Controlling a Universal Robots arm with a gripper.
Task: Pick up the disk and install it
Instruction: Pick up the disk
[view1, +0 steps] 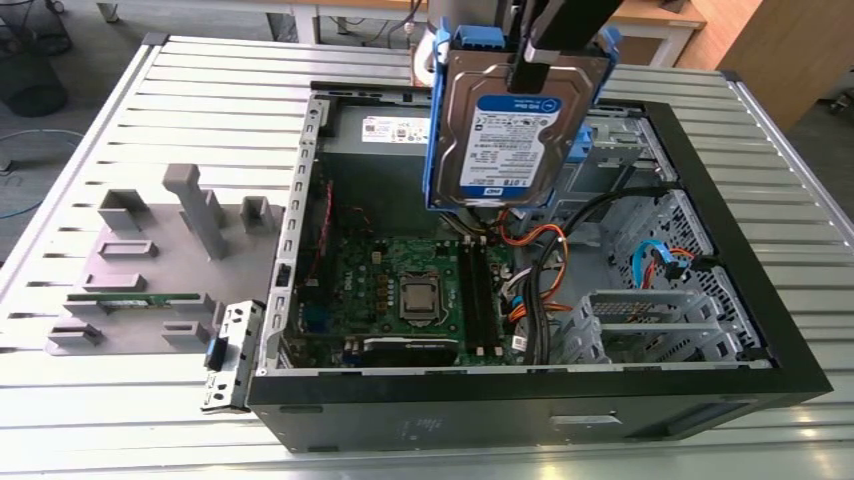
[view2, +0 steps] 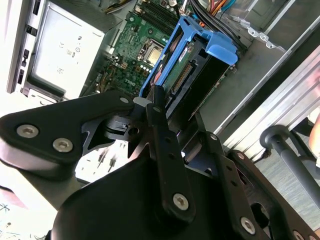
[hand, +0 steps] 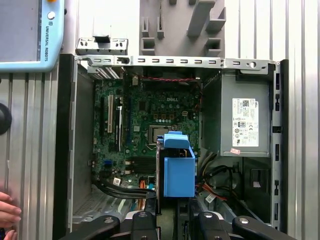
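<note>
Slatted table (view1: 160, 100) carries the open computer case (view1: 534, 405); above it your gripper (view1: 531, 70) clamps the disk (view1: 514, 130), not yet installed.

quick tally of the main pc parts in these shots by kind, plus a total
disk, held in the gripper: 1
power supply: 1
motherboard: 1
computer case: 1
total: 4
</note>
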